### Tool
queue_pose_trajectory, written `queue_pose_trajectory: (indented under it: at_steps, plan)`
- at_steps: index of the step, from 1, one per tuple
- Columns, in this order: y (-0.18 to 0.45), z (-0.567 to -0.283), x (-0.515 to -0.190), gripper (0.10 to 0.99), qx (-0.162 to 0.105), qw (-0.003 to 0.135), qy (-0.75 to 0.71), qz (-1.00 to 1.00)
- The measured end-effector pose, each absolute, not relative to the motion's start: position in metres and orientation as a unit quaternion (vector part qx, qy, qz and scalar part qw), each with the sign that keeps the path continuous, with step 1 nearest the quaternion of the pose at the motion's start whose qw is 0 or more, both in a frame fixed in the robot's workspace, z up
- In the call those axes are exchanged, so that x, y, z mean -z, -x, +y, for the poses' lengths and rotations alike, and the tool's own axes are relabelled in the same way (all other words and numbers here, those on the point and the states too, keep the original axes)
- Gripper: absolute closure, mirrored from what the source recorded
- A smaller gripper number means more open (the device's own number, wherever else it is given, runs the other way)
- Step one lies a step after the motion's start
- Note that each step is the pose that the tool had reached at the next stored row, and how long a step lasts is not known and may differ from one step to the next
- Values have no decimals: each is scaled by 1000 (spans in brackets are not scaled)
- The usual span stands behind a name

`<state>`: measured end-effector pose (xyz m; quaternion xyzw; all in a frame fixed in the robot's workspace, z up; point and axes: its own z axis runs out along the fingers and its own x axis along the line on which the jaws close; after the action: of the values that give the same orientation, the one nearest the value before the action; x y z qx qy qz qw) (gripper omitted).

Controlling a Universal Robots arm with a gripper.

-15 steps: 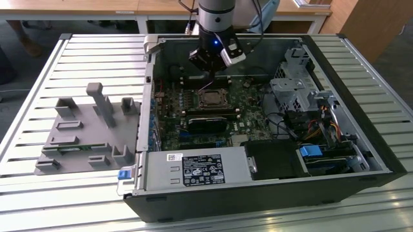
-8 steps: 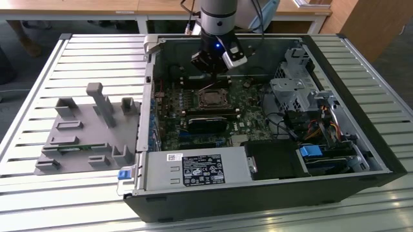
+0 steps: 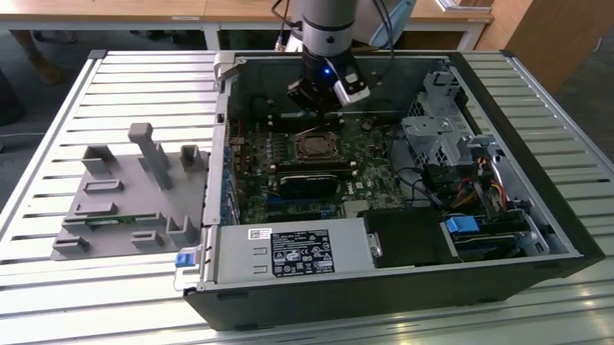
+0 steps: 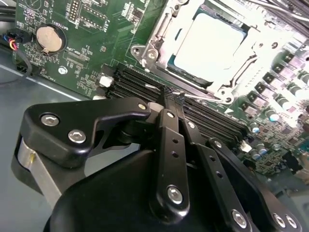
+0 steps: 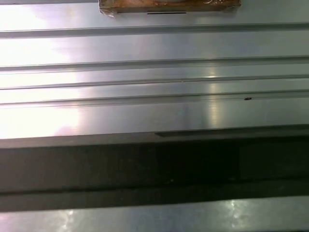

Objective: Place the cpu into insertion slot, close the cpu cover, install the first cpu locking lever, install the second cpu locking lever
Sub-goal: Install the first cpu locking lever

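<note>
Your gripper [image 4: 168,94] hangs inside the open computer case [image 3: 384,287], just above the motherboard [image 3: 287,172]. In the second wrist view its fingers look pressed together with nothing between them, though their tips are hard to read against the dark memory slots [image 4: 130,82]. The cpu [image 4: 212,41] already lies flat in the insertion slot [image 4: 179,71], at about one o'clock from the fingertips, its pale face up. Being square, it has no long axis; its edges run parallel to the socket frame. The cpu cover [image 4: 161,31] appears folded down around the chip, framing it. That suggests the fingers are set low and closed for lever work.
</note>
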<state>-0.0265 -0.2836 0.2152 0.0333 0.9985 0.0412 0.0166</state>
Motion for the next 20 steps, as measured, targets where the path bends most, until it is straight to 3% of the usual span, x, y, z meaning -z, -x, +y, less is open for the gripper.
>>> queue_pose_trajectory:
  at_steps: [20]
  plan:
    - [21, -282, -200, 980, -38, 14, -33, 999]
